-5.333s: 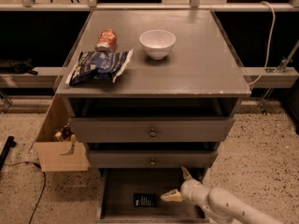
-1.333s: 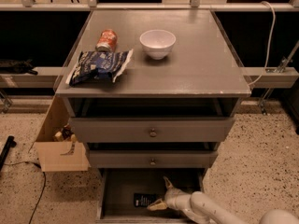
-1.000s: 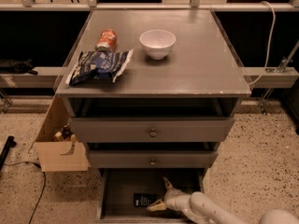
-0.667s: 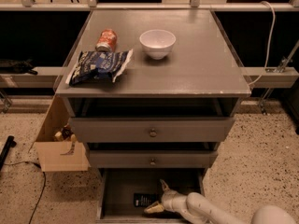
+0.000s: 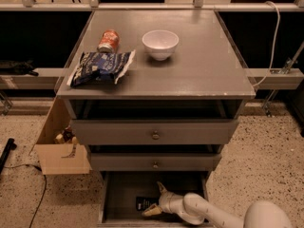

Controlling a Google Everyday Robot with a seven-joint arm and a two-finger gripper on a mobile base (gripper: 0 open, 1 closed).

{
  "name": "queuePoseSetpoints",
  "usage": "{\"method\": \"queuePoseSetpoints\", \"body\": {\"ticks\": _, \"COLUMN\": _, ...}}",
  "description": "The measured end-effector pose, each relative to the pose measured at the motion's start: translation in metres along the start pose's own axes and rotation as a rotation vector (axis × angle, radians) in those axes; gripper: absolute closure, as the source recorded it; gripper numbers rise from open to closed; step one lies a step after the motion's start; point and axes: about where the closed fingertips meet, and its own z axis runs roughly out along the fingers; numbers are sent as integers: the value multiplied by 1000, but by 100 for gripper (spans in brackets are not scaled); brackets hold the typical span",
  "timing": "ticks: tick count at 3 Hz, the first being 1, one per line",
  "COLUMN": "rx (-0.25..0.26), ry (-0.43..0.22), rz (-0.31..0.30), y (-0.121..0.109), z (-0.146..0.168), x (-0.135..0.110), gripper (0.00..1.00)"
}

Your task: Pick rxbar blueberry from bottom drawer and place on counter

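The bottom drawer (image 5: pixel 119 194) of the grey cabinet is pulled out at the lower edge of the camera view. The rxbar blueberry (image 5: pixel 142 203), a small dark wrapper, lies flat on the drawer floor. My gripper (image 5: pixel 156 199) is inside the drawer just right of the bar, open, with one tan finger (image 5: pixel 161 187) raised behind it and the other low (image 5: pixel 151 211) at its near right corner. My white arm (image 5: pixel 209 216) comes in from the lower right. The counter (image 5: pixel 204 68) is the cabinet's flat grey top.
On the counter sit a blue-and-white chip bag (image 5: pixel 99 66), a red can (image 5: pixel 109 40) on its side and a white bowl (image 5: pixel 160 43). Two shut knobbed drawers (image 5: pixel 155 135) overhang the bottom one. An open cardboard box (image 5: pixel 59 151) stands on the floor at left.
My gripper has slid left across the drawer, from the right half to right beside the bar. The bar and the things on the counter have not moved.
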Motion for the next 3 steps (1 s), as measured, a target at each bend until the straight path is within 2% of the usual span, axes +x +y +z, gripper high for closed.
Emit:
{"method": "queuePoseSetpoints", "body": {"ticks": 1, "rx": -2, "ry": 1, "rz": -4, "y": -2, "z": 3, "x": -2, "gripper": 0}}
{"method": "queuePoseSetpoints", "body": {"ticks": 3, "rx": 0, "ry": 52, "rz": -1, "y": -4, "z": -1, "x": 17, "gripper": 0}}
